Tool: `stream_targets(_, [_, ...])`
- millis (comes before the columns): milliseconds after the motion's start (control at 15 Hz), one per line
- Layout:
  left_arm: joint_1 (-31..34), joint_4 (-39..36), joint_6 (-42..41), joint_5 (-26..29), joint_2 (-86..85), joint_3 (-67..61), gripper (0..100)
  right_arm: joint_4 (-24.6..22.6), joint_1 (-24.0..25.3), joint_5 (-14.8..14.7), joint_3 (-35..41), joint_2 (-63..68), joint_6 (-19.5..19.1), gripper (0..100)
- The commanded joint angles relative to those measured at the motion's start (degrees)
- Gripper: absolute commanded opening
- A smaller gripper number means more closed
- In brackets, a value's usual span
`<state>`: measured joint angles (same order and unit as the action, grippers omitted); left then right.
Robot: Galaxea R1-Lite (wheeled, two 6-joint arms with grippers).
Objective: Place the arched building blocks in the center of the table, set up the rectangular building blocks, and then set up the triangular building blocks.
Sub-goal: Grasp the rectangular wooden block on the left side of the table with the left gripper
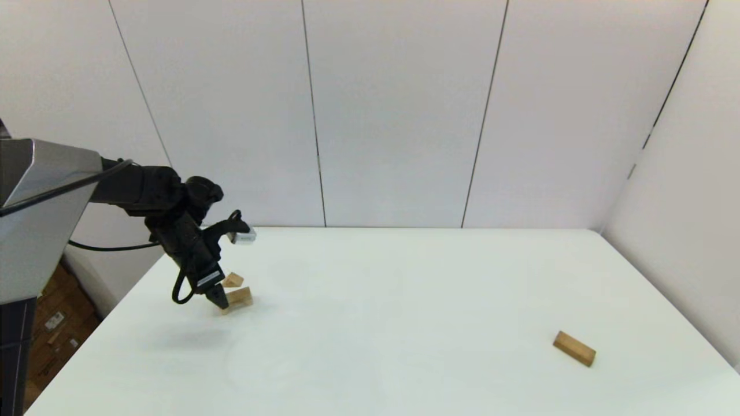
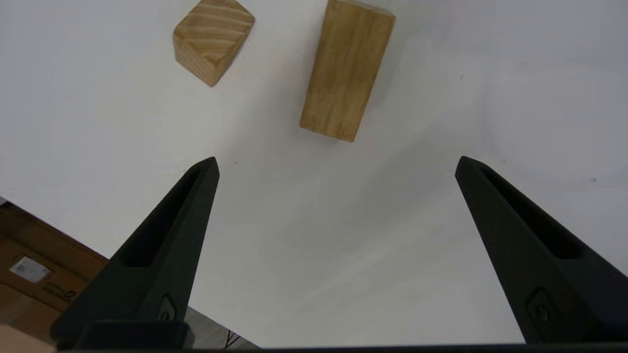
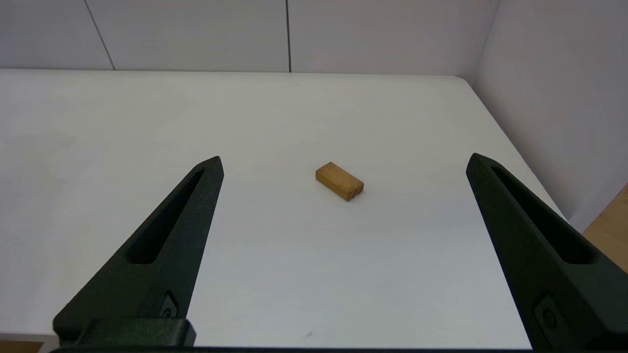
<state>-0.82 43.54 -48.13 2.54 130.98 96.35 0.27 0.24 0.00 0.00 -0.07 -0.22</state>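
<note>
At the left edge of the worktop (image 1: 404,300), your left end effector (image 2: 336,162) hangs low over the white surface with its two black fingers (image 2: 162,245) spread wide and nothing between them. Just beyond the fingertips lie two light-brown wooden blocks, near each other but apart. The longer one (image 2: 347,71) lies flat with one short end turned toward the end effector; from these views you cannot tell whether it carries the curved notch, so it may be the arch block. The smaller one (image 2: 213,39) beside it is the triangular wedge, resting with a sloped grain face up. In the head view the same pair shows at the fingertips, the wedge (image 1: 233,280) a little farther from the robot than the long block (image 1: 239,297), and the end effector (image 1: 217,299) partly hides the long block's near end.

Well apart from these, at the right side of the worktop and nearer the front edge, the plain rectangular block (image 1: 574,348) lies flat on a broad face, turned at an angle. Your right end effector (image 3: 343,159) is held back from the worktop, pointing toward that block (image 3: 339,181), its fingers likewise spread wide and empty; that arm is out of the head view.
</note>
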Motion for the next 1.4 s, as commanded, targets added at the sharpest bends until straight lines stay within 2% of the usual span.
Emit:
stream_targets(67, [-1.12,0.4,-0.39,-0.07,1.48,0.15,100,0.0,0.02,0.0,0.09,0.07,-0.04,100])
stream_targets(533, [-3.4,0.22,0.05,-0.16,4.82,0.33,100,0.0,0.02,0.0,0.0,-0.01,-0.04,100])
stream_targets(1400, [-3.84,-0.04,0.32,-0.16,7.72,2.87,100,0.0,0.02,0.0,0.09,-0.01,-0.04,100])
